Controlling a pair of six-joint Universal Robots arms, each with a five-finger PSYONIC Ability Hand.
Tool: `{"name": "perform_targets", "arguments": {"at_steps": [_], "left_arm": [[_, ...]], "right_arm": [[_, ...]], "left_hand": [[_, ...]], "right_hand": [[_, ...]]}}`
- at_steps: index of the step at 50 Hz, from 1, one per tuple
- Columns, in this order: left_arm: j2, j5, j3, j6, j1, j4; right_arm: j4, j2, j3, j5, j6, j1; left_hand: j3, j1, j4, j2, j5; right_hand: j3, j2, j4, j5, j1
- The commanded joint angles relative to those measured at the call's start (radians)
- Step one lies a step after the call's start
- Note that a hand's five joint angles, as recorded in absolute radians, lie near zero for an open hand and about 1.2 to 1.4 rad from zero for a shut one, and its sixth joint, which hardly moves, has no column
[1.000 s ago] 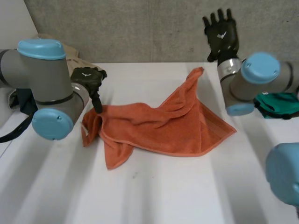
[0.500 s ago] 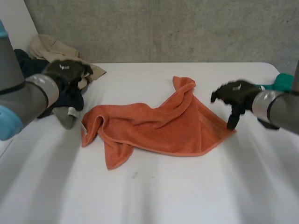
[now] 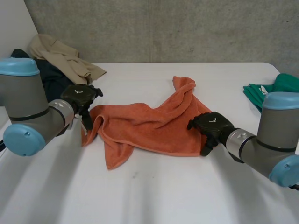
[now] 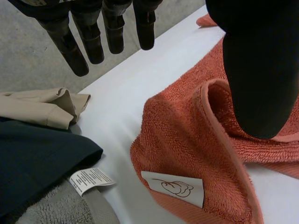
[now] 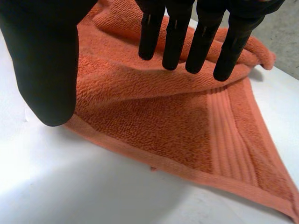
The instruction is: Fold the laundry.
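Both hands are arriving at the cloth from positions off it half a second earlier: the left hand (image 3: 80, 94) is leaving the clothes pile and reaching the left end of the orange towel (image 3: 145, 123), while the right hand (image 3: 211, 125) is moving in from beyond the towel's right corner and is now hanging over that corner. The towel is lying crumpled in the middle of the table (image 3: 154, 196), one rumpled ridge running toward the far edge, its outline matching the earlier frame. In the left wrist view the fingers (image 4: 67, 44) are extending straight and apart from the thumb (image 4: 257, 70), holding nothing; the thumb is hanging over a hemmed fold beside a white label (image 4: 173, 186), and whether it is touching cannot be told. In the right wrist view the fingers (image 5: 174, 42) are likewise pointing straight, spread well away from the thumb (image 5: 46, 70), over the banded corner with nothing pinched. A beige garment (image 3: 58, 53) and a dark garment (image 3: 51, 79) are lying heaped at the far left corner, a grey cloth (image 4: 46, 212) with a printed tag beside them, and a green garment (image 3: 261, 91) is resting at the right edge.
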Motion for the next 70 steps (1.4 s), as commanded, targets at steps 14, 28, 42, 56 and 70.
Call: {"name": "perform_targets", "arguments": {"at_steps": [14, 28, 42, 56, 70], "left_arm": [[-0.097, -0.021, 0.098, 0.05, -0.066, -0.006], [-0.104, -0.101, 0.16, 0.073, -0.106, -0.047], [0.165, -0.057, 0.068, 0.035, -0.104, -0.065], [-0.13, -0.078, 0.271, 0.075, -0.067, -0.088], [0.01, -0.077, 0.661, -0.005, -0.125, 0.322]], "right_arm": [[-0.183, -0.139, 0.068, 0.072, -0.003, 0.011], [-0.15, -0.467, 0.085, 0.061, 0.04, -0.078], [0.076, -0.383, -0.085, 0.075, -0.159, -0.063], [0.069, -0.085, -0.318, 0.165, -0.189, -0.006], [-0.708, -0.091, -0.587, 0.295, 0.044, 0.003]], "left_hand": [[0.208, 0.2, 0.216, 0.211, 0.216], [1.148, 1.139, 1.155, 1.15, 1.155], [1.148, 1.139, 1.155, 1.15, 1.155], [1.148, 1.139, 1.155, 1.15, 1.155], [1.148, 1.139, 1.155, 1.15, 1.155]], "right_hand": [[0.902, 0.904, 0.899, 0.895, 0.903], [0.902, 0.904, 0.899, 0.895, 0.903], [0.902, 0.904, 0.899, 0.895, 0.903], [0.902, 0.904, 0.899, 0.895, 0.903], [0.902, 0.904, 0.899, 0.895, 0.903]]}}
